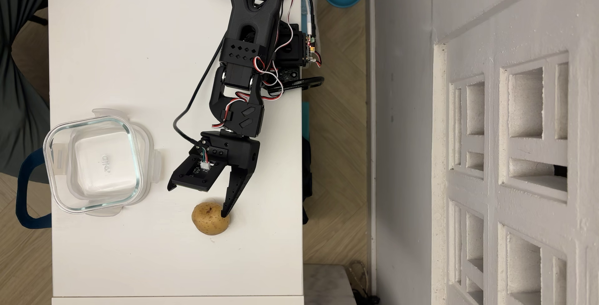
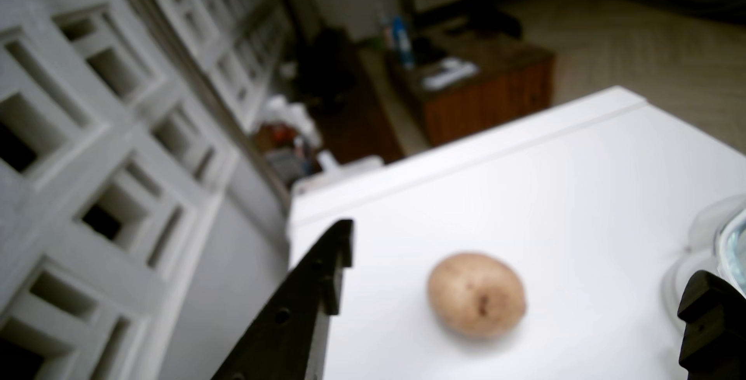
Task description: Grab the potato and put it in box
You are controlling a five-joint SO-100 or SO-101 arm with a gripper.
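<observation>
The end effector (image 2: 512, 279) hangs low, jaws apparently spread wide.

Overhead view: potato (image 1: 210, 218) on table (image 1: 129, 49), right of box (image 1: 93, 163); box on lid (image 1: 152, 162); gripper (image 1: 197, 201) above potato.

Tan speckled potato (image 1: 210, 218), white table (image 1: 129, 49)

Overhead looks straight down; wrist shares potato (image 1: 210, 218) closer.
</observation>
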